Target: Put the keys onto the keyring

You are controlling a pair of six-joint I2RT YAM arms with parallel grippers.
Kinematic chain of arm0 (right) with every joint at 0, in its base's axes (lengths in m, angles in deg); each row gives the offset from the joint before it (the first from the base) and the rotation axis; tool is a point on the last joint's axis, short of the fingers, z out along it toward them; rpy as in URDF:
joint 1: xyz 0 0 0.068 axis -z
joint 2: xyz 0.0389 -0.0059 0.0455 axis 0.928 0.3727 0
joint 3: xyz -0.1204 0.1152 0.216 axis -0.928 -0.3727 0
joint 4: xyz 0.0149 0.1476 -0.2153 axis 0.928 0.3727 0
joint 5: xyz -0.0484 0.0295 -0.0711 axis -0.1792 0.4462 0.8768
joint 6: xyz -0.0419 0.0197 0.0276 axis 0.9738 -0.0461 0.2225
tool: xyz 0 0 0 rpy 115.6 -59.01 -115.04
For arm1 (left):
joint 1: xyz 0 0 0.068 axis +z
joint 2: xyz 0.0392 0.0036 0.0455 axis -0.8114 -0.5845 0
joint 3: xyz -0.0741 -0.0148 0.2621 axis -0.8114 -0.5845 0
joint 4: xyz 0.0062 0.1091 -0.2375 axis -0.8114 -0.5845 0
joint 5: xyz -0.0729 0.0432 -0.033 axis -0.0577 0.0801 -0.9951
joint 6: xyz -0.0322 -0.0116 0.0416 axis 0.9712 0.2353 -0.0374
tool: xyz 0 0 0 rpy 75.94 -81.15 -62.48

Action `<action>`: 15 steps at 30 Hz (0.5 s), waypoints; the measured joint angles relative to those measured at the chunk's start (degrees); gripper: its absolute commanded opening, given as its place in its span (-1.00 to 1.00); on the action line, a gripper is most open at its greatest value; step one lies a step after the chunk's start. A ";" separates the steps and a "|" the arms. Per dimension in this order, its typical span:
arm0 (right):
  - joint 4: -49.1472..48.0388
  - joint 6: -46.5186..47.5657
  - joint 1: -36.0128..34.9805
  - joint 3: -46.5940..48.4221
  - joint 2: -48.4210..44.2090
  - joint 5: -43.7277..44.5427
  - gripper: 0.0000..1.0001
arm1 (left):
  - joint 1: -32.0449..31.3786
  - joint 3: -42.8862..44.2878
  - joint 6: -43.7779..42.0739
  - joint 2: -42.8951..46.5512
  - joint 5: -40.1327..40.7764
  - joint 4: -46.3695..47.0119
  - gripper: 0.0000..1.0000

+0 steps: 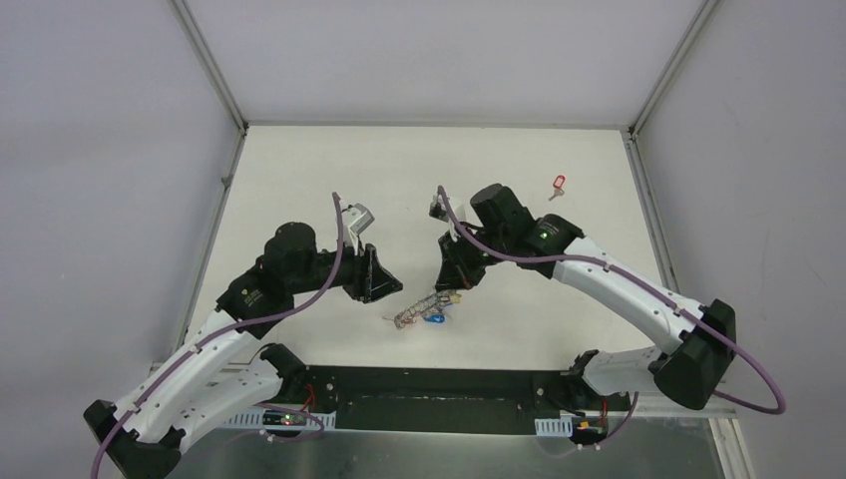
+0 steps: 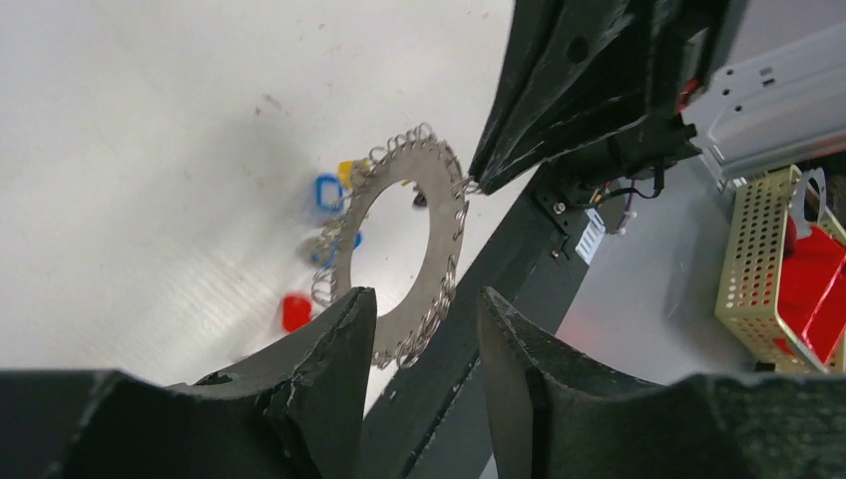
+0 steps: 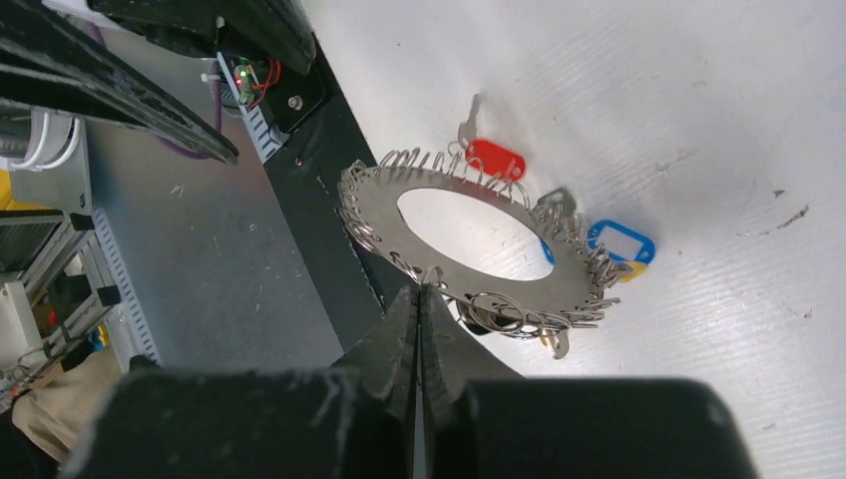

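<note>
The counter (image 1: 299, 180) is a white sheet, finely ribbed up close and flecked with small dark scuffs (image 3: 788, 215). Plain grey walls (image 1: 100, 150) shut it in on three sides, with slanting metal posts (image 1: 211, 65) at the far corners. A black base plate (image 1: 429, 399) runs along the near edge under both arms. Past it, the left wrist view shows a grey ledge (image 2: 648, 329) and, at 3 o'clock, a beige perforated basket (image 2: 763, 269) holding something red.

The keyring (image 1: 417, 311) is at 6 o'clock from the counter's middle, between the two arms and close to the near edge. It is tilted rather than flat. The right arm (image 1: 619, 284) reaches in from 4 o'clock. Its jaws are clenched on the ring's fringed rim, at the ring's 6 o'clock in the right wrist view. The left arm (image 1: 214, 344) comes in from 8 o'clock. Its jaws are released and spread apart, near the ring but not touching it.

In the right wrist view a red key (image 3: 496, 160) lies at the ring's 12 o'clock and a blue key (image 3: 621, 242) at its 3 o'clock. A yellow tag (image 3: 631, 269) peeks out just beside the blue key. I cannot tell whether any of them is hooked on. Another red-tagged key, the far key (image 1: 558, 184), lies alone at 2 o'clock, well apart from the ring and near the far right corner.
</note>
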 measured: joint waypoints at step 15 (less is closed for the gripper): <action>-10.95 10.03 0.13 -8.35 -9.42 -9.44 -1.00 | 0.00 -4.87 -19.45 4.44 -16.79 19.85 -0.09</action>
